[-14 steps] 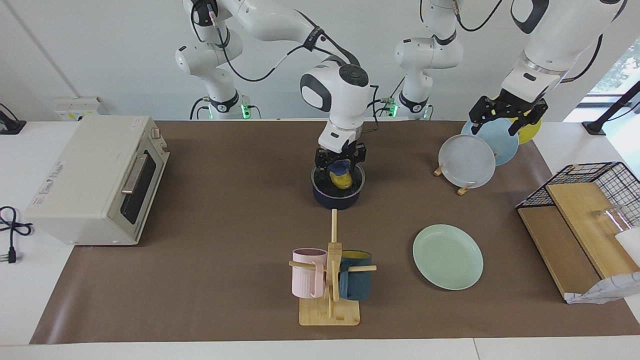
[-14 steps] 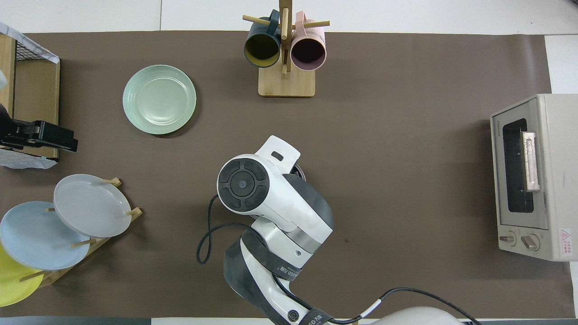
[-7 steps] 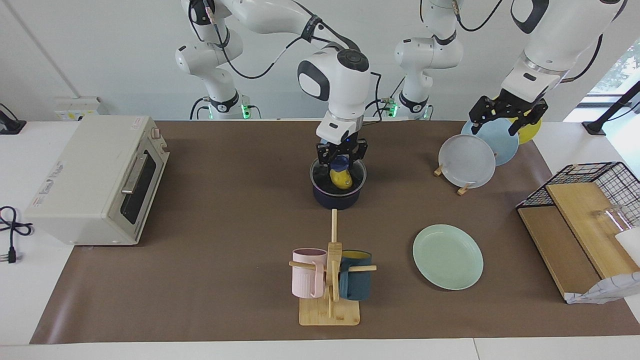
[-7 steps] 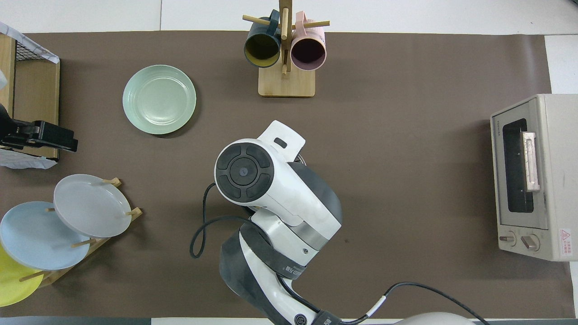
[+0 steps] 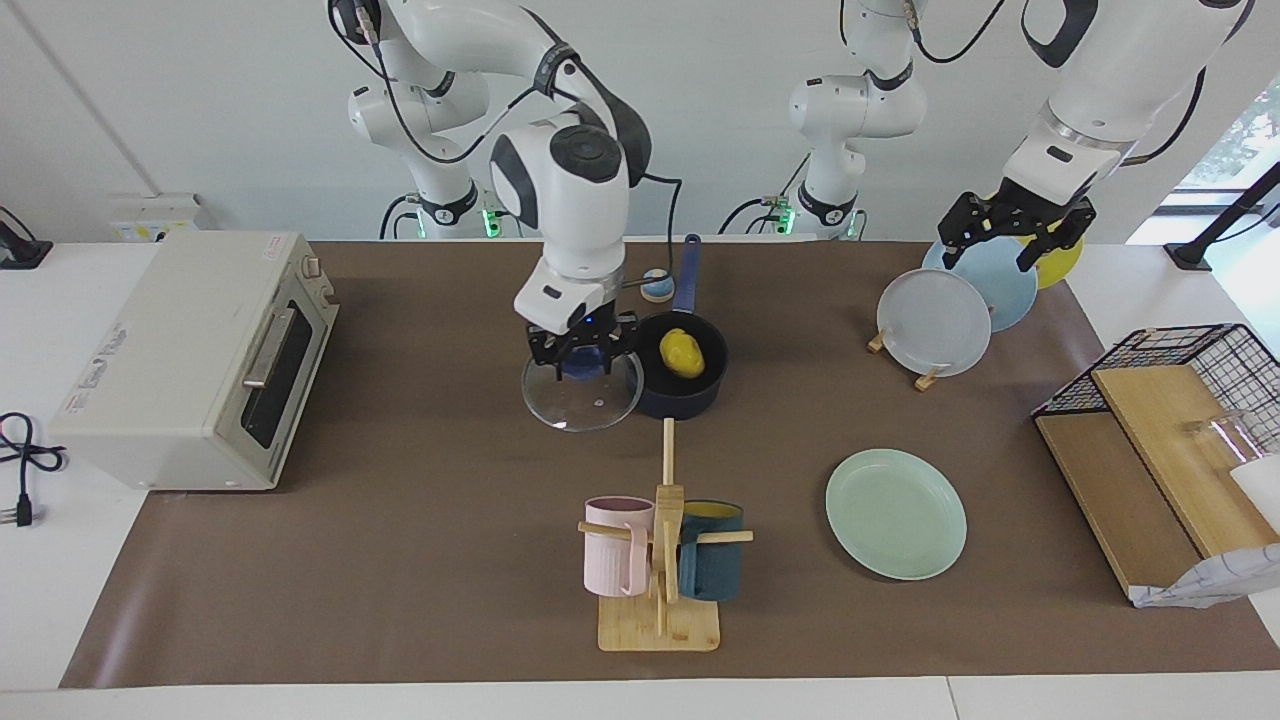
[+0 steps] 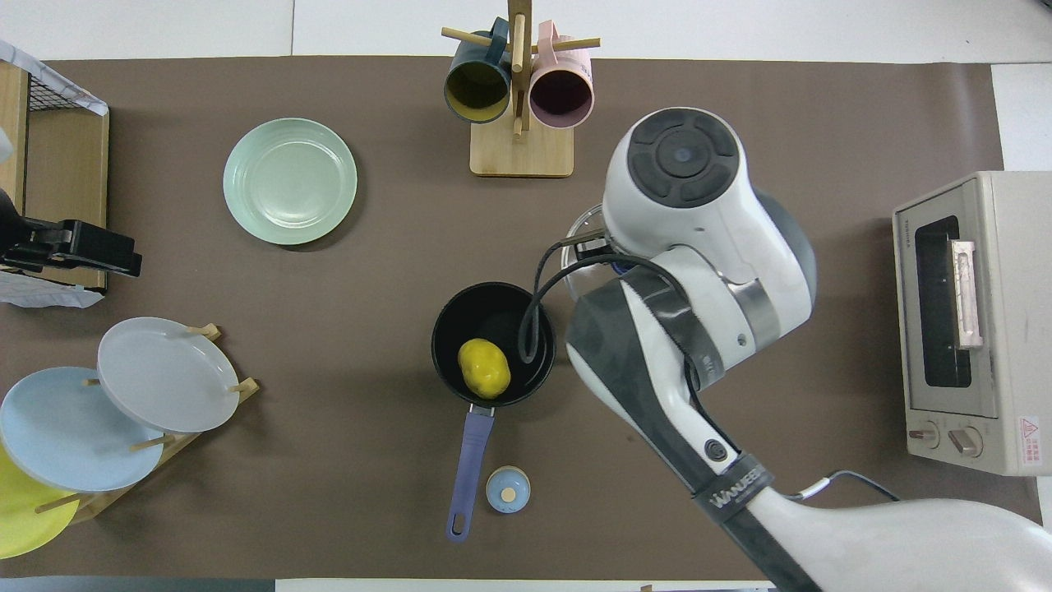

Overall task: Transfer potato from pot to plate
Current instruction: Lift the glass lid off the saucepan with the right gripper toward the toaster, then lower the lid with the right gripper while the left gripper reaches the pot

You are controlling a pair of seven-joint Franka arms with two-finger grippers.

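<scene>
The potato (image 5: pixel 682 352) lies uncovered in the pot (image 5: pixel 681 374) at frame centre, long axis roughly along the pot handle, just beside the right pincer (image 5: pixel 582 349), which grips the glass lid (image 5: pixel 582 397); the left pincer (image 5: pixel 1015 232) waits open at upper right above the plate rack, arguably better placed for the green plate (image 5: pixel 896 513).

Robotics lab: two bench-mounted arms (image 5: pixel 560 190), staged kitchenware table (image 5: pixel 420 560).
</scene>
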